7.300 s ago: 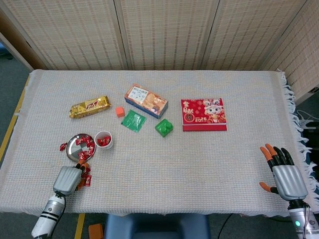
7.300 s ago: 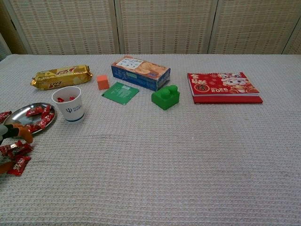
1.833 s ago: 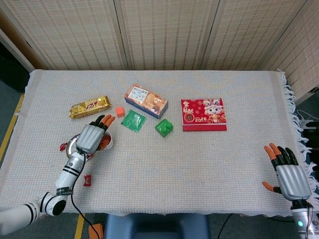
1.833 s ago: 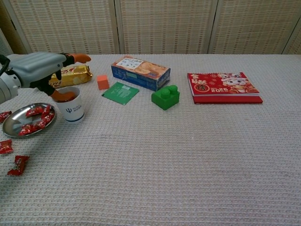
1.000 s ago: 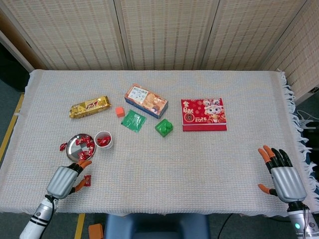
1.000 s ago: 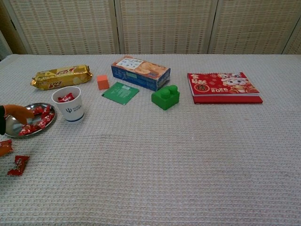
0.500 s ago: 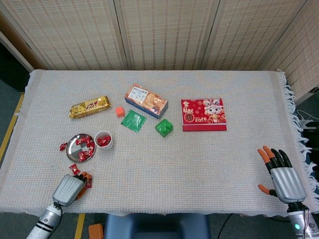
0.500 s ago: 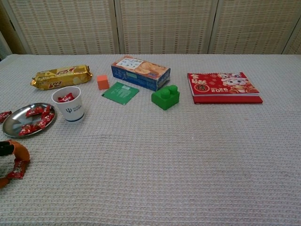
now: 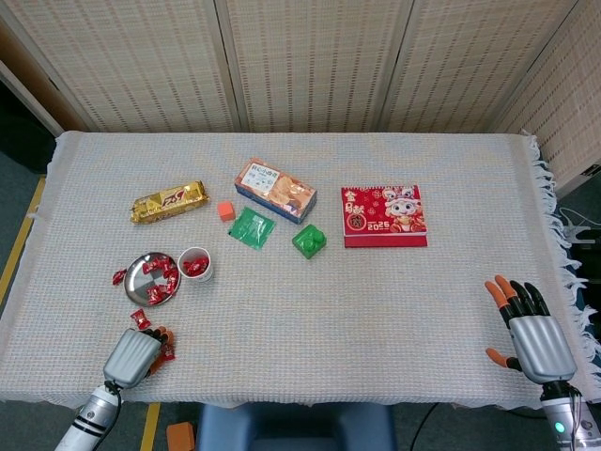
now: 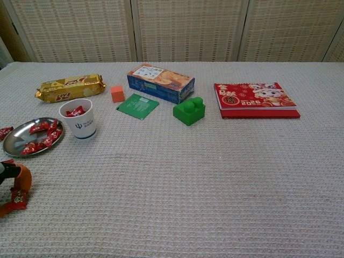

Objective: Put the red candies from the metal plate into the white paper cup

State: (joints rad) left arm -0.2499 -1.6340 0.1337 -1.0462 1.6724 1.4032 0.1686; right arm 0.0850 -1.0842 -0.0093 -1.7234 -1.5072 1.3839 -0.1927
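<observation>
At the near left edge of the bench (image 9: pixel 376 310), the left hand (image 9: pixel 133 353) is curling its orange-tipped fingers (image 10: pixel 21 174) over a stray candy (image 10: pixel 18 198) lying on the cloth, and looks to be pinching its crinkly red wrapper. At the near right, the right hand (image 9: pixel 535 329) is hovering released, fingers spread, holding nothing.

The risk here is judged to be a slip: the wrapper is thin and glossy, so it could be sliding out of a light pinch, or the fingertips could be snagging the coarse woven cloth.

Just beyond, the metal plate (image 9: pixel 141 267) is sitting shallow, round and shiny, with several red candies (image 9: pixel 161 278) still in it and one candy off its left rim. Touching or just beside its right rim, the white paper cup (image 9: pixel 194 264) is standing upright with candies inside; being light, it could be tipping if knocked.

Farther off are lying a gold foil packet (image 9: pixel 169 200), an orange cube (image 9: pixel 225 210), a flat green sachet (image 9: pixel 251 226), a printed box (image 9: pixel 275 189), a green block (image 9: pixel 309 241) and a red calendar (image 9: pixel 383 215).
</observation>
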